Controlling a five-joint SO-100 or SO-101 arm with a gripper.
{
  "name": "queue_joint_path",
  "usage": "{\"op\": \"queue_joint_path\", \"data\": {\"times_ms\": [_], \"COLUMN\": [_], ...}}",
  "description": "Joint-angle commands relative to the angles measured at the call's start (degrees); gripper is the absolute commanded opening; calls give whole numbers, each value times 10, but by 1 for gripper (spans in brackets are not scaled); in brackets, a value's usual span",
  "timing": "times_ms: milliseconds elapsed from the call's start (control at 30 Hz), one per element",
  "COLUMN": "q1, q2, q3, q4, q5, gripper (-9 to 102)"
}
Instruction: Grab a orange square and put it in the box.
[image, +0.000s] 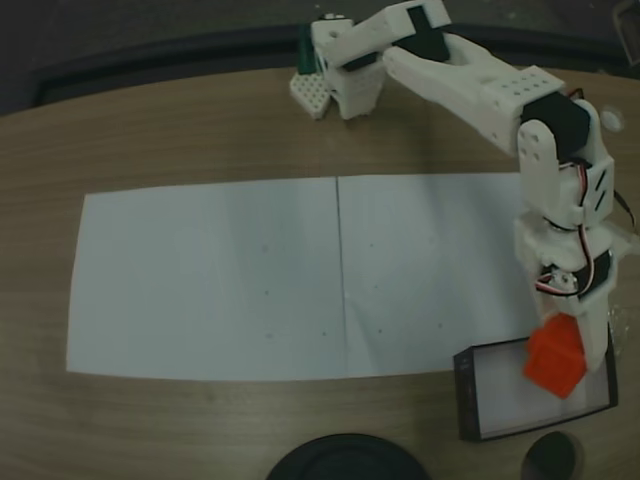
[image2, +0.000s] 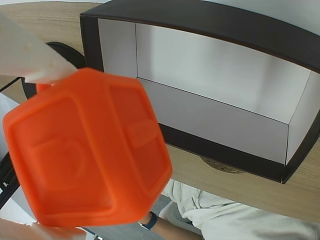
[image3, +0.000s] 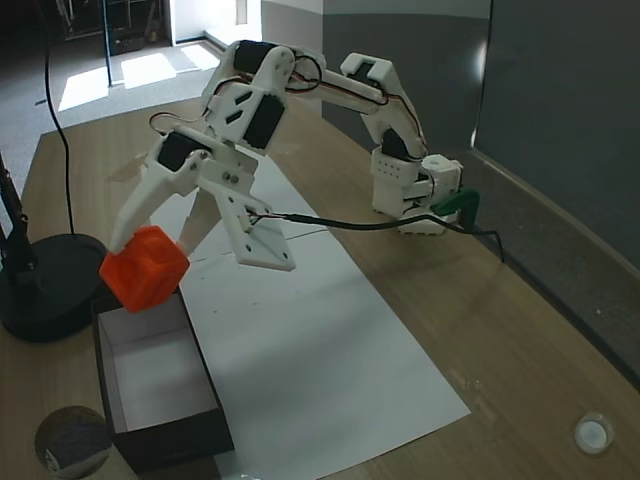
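The orange square (image: 555, 358) is a bright orange-red block held in the air between the white fingers of my gripper (image: 560, 345), which is opening. It hangs just above the box (image: 466, 395), a shallow black-walled tray with a white floor near the table's front right corner. In another fixed view the orange square (image3: 145, 267) hovers over the far end of the box (image3: 170, 440), with my gripper (image3: 135, 255) around it. In the wrist view the orange square (image2: 90, 150) looms large, one white finger (image2: 30, 55) lies against it, and the box (image2: 200, 15) is behind.
Two white paper sheets (image: 300, 280) cover the wooden table. A round black base (image: 345, 458) and a small dark disc (image: 555, 458) lie beside the box near the table's front edge. A person's light clothing (image2: 225, 220) shows below that edge.
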Motion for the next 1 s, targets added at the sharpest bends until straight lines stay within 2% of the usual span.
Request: {"op": "queue_joint_path", "data": {"times_ms": [0,133,300,467,567,767,967], "q1": [-3,-3,-2,0,5,76,185], "q2": [23,25,25,26,38,143,315], "q3": [-35,-35,-35,-35,-36,-36,-36], "q4": [-16,-11,-8,-8,-5,72,178], "q5": [4,4,-1,-1,-1,4,4], "gripper": [27,28,37,36,29,1,0]}}
